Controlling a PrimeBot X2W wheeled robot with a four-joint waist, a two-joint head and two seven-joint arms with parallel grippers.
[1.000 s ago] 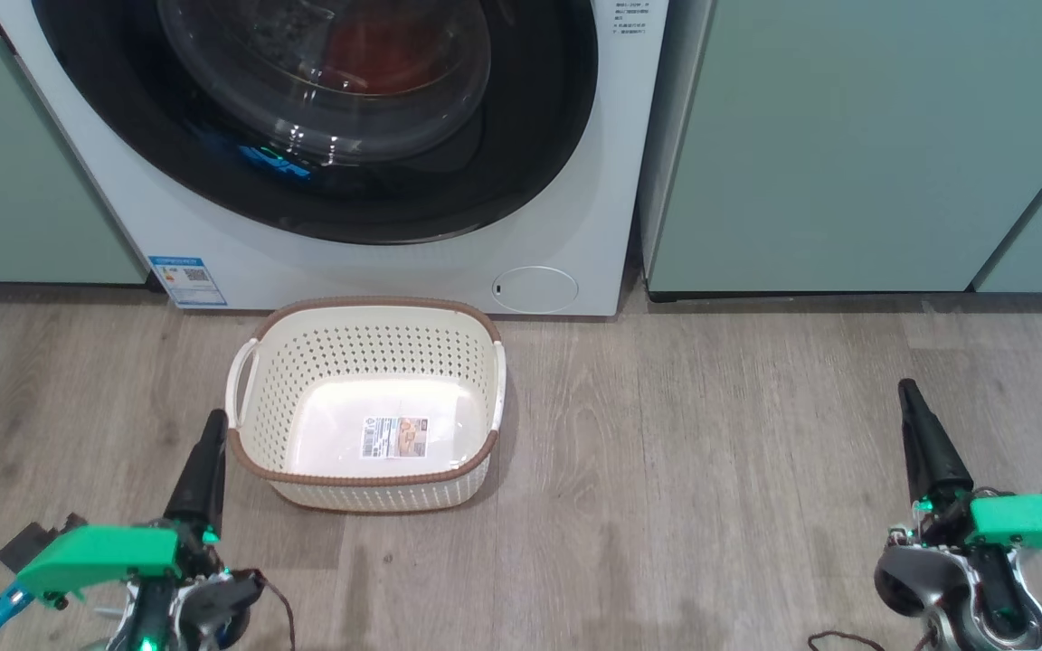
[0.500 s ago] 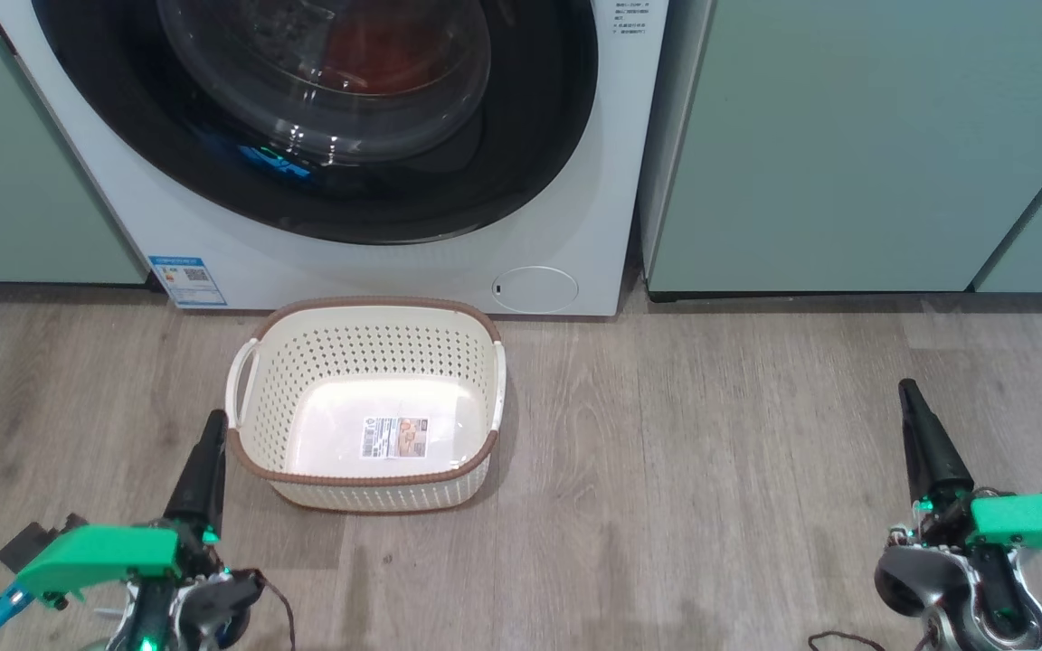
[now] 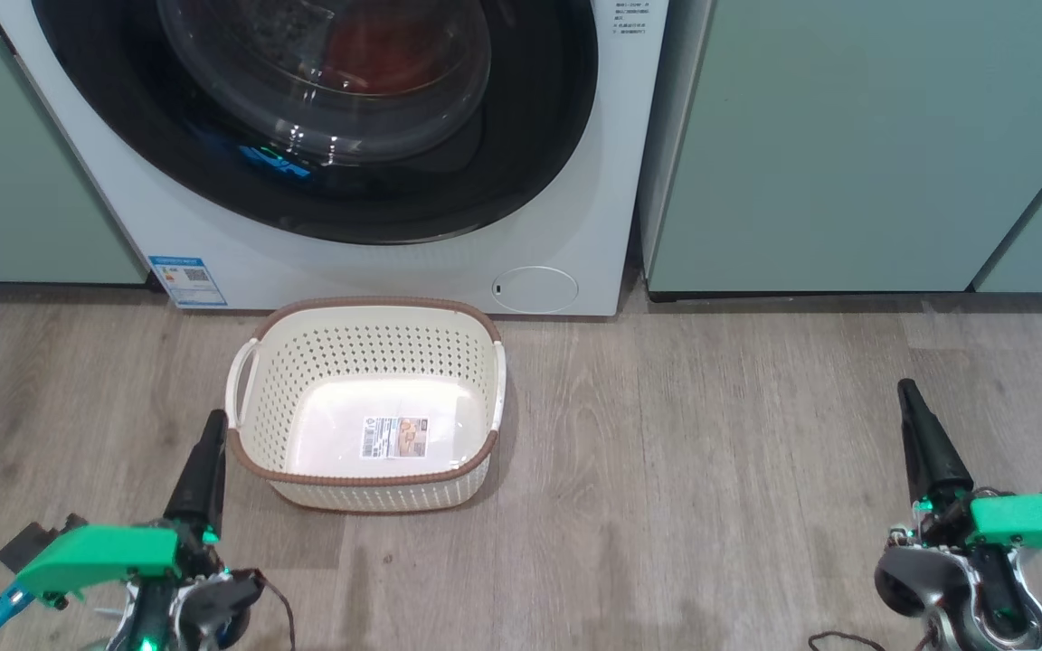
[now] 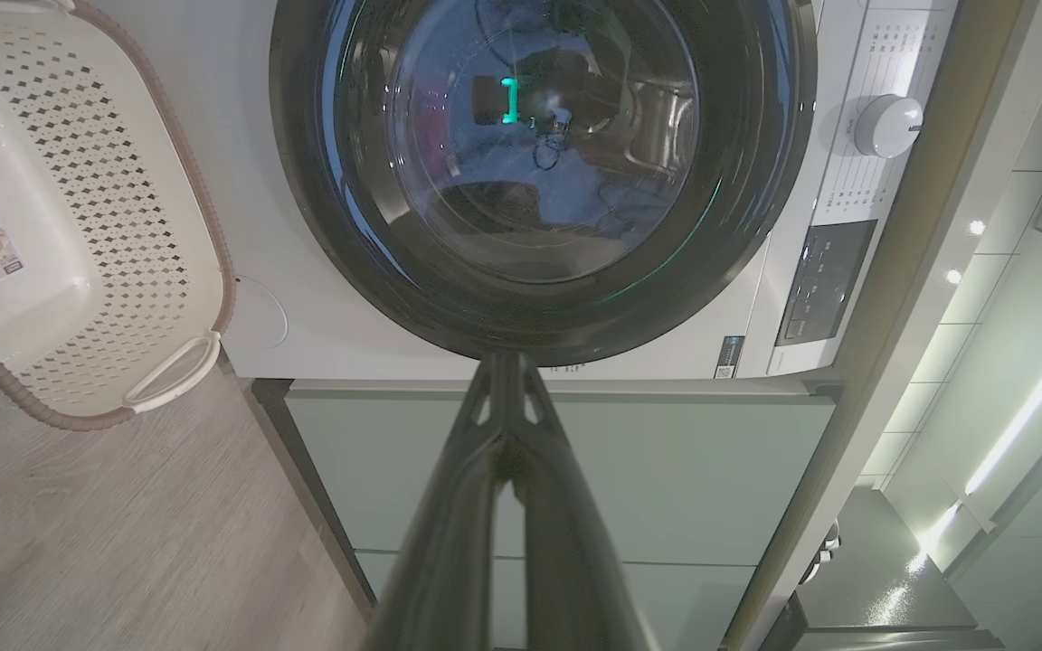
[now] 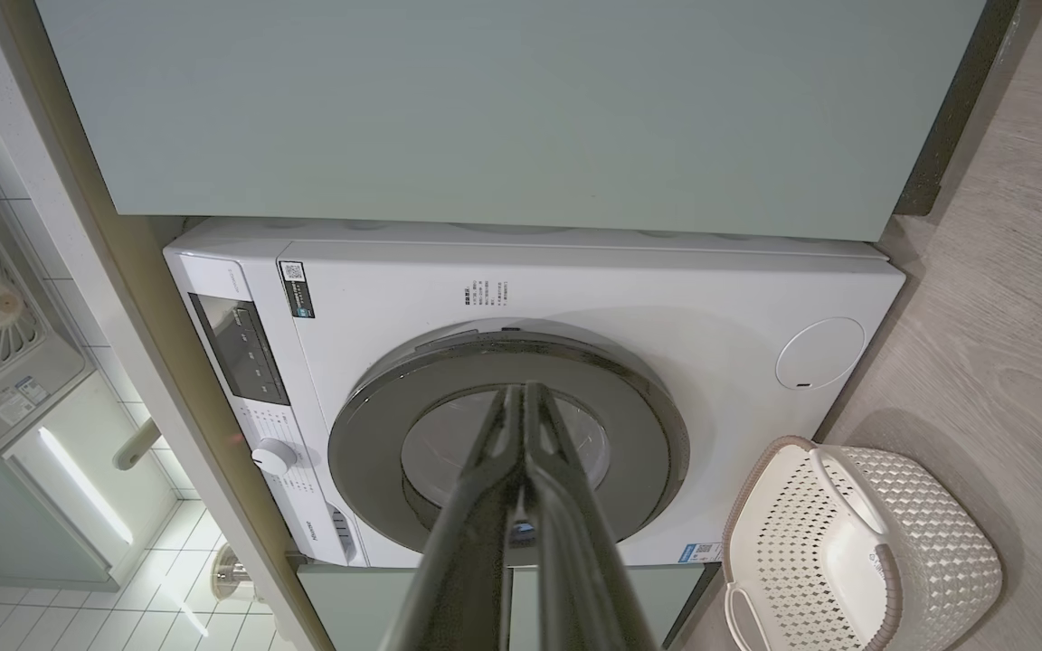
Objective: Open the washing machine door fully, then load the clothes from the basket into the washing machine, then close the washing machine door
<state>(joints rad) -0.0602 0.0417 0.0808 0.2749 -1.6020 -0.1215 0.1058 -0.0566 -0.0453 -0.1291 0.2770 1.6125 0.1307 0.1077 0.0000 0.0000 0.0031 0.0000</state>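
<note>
The washing machine (image 3: 376, 271) stands white between cabinets, and its door (image 3: 322, 194), black-rimmed with a glass bowl, lies shut flat against its front. Red clothes (image 3: 385, 54) show dimly through the glass, inside the drum. On the floor in front sits the cream basket (image 3: 363, 306), holding nothing but a label. My left gripper (image 3: 213, 418) is shut, low at the basket's left front corner, apart from it. My right gripper (image 3: 906, 387) is shut far to the right over the floor. The wrist views show each gripper's fingers pressed together (image 4: 505, 362) (image 5: 521, 391), pointing toward the door (image 4: 539, 307) (image 5: 367, 452).
Pale green cabinets flank the machine, one on the left (image 3: 14, 163) and one on the right (image 3: 847, 145). A round filter cap (image 3: 535, 289) sits low on the machine's front. Wood floor (image 3: 711, 452) stretches between the basket and my right gripper.
</note>
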